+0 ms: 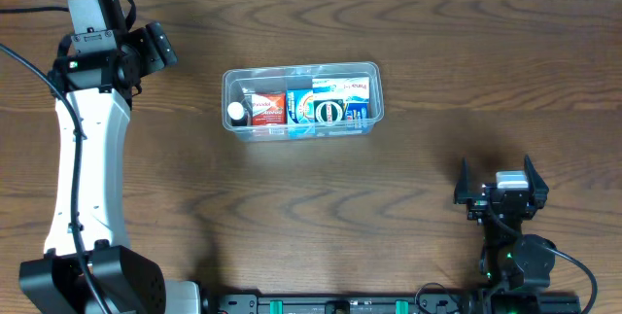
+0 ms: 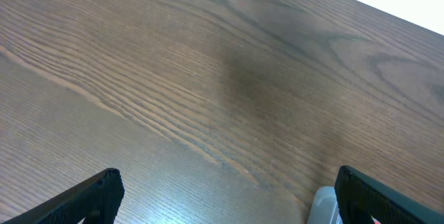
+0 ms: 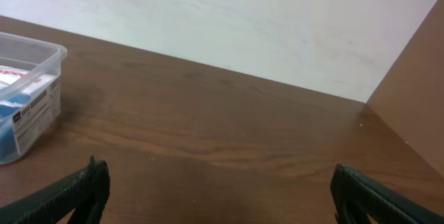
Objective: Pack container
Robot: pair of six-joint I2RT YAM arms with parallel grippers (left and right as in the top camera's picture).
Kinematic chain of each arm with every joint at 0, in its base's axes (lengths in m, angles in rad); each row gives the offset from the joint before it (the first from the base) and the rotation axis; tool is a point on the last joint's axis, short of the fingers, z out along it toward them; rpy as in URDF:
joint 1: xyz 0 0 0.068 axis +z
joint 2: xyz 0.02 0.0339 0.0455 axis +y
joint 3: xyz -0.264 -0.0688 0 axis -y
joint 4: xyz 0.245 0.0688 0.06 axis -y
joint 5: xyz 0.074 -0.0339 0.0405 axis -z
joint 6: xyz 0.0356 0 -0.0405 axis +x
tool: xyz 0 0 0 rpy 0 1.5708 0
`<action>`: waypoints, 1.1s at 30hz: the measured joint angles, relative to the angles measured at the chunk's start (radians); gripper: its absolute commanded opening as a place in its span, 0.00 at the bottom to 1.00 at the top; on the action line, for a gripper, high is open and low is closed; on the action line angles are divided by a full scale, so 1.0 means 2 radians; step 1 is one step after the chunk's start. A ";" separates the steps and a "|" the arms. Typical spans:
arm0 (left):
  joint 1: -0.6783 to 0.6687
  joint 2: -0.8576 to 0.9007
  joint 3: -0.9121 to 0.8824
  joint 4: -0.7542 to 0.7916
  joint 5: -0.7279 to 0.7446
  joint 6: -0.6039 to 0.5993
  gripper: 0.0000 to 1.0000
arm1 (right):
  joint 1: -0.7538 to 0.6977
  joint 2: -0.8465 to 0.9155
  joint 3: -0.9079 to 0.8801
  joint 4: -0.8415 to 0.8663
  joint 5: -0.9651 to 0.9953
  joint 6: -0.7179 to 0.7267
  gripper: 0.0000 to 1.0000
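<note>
The container (image 1: 303,68) stands on the wooden table (image 1: 437,61), a little to the left of the middle and nearer to the far edge. It is upright and it has no lid on it. Inside it, a red and white package (image 1: 267,109) lies in the left half. Just beside that, several printed cartons (image 1: 328,103), blue, green and white, fill the right half. A small white round thing (image 1: 236,112) sits at the left wall; what it is, I cannot tell.

The left gripper (image 2: 229,200) is well apart from the container, toward the far left corner of the table. Its fingers (image 2: 97,196) are spread wide, and between them there is only bare wood.

The right gripper (image 1: 499,170) is near the front edge, to the right of the container and also well apart from it. Its two fingers (image 3: 83,189) are wide apart too and hold nothing. In the right wrist view, the container shows only at the left border.
</note>
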 measured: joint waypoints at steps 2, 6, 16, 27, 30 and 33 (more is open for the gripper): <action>0.000 0.000 0.000 0.000 0.000 0.000 0.98 | 0.000 0.000 0.000 0.000 0.000 0.000 0.99; 0.000 0.000 0.000 0.000 0.000 0.000 0.98 | 0.000 0.000 0.000 0.000 0.000 0.000 0.99; 0.003 -0.036 0.000 -0.017 0.000 0.000 0.98 | 0.000 0.000 0.000 0.000 0.000 0.000 0.99; 0.003 -0.288 0.001 -0.052 0.000 0.000 0.98 | 0.000 0.000 0.000 0.000 0.000 0.000 0.99; 0.003 -0.350 0.000 -0.063 0.000 0.000 0.98 | 0.000 0.000 0.000 0.000 0.000 0.000 0.99; 0.003 -0.415 -0.015 -0.066 0.000 0.000 0.98 | 0.000 0.000 0.000 0.000 0.000 0.000 0.99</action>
